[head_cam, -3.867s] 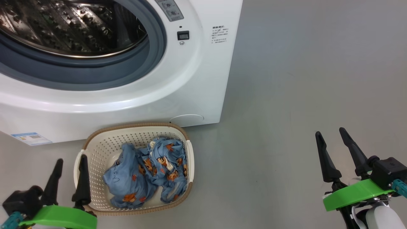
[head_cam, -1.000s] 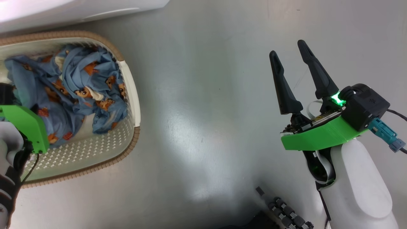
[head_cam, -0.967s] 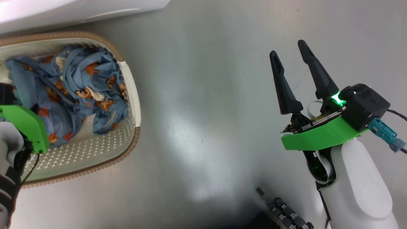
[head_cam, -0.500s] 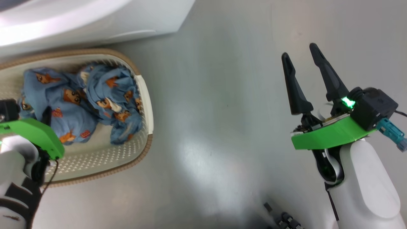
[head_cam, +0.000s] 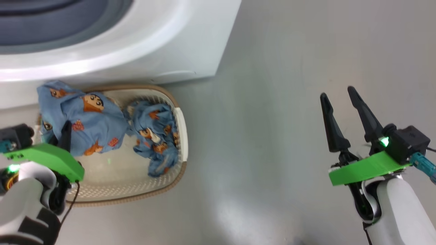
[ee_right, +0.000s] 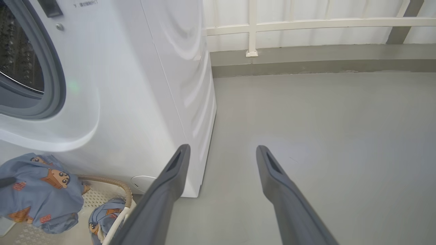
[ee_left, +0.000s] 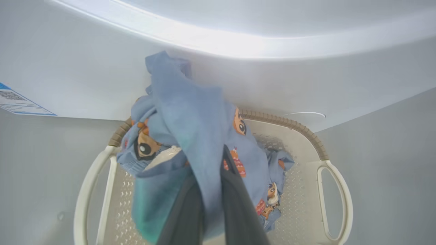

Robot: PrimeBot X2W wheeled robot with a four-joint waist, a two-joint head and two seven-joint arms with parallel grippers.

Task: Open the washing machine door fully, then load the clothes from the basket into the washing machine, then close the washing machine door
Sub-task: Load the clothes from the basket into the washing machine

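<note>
Two bundles of clothes. Your left gripper (ee_left: pixel 209 170) pinches the lifted bundle (head_cam: pixel 81 119) above the basket (head_cam: pixel 180 129); the second bundle (head_cam: pixel 155 136) lies inside. Right gripper (head_cam: pixel 337 92) is spread, empty, over floor (head_cam: pixel 272 136). Risk: hanging fabric may catch the washing machine (head_cam: pixel 136 51) front lip and slip your thin pinch on the way up to the drum (ee_right: pixel 20 44).

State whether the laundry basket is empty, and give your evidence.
Not empty. One blue printed garment lies inside the laundry basket; the left gripper holds a second garment raised above it.
</note>
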